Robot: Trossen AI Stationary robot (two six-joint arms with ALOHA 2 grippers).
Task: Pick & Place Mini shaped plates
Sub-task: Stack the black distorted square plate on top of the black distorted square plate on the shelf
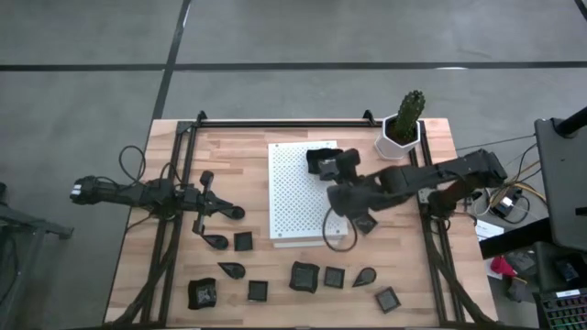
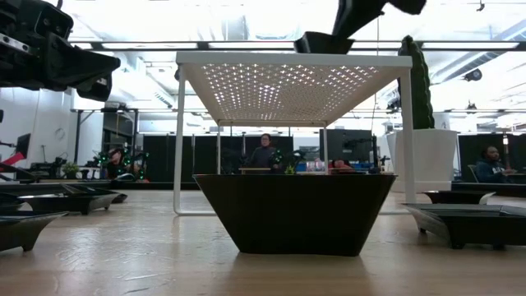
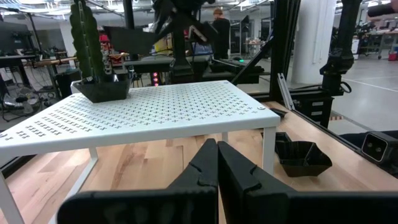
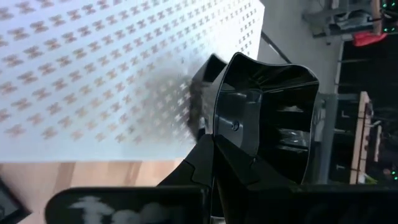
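The right claw [image 4: 214, 152] is closed on the rim of a mini plate [image 4: 267, 118], holding it above the white perforated board [image 1: 298, 197]. I think it should lower the plate flat before releasing. The left claw [image 3: 217, 163] waits closed and empty over the counter [image 1: 229, 151].

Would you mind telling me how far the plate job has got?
Done: one small dark plate sits on the white board. In hand: the right pincer is shut on a plate over the board. Left: about ten plates on the table; the left pincer waits shut.
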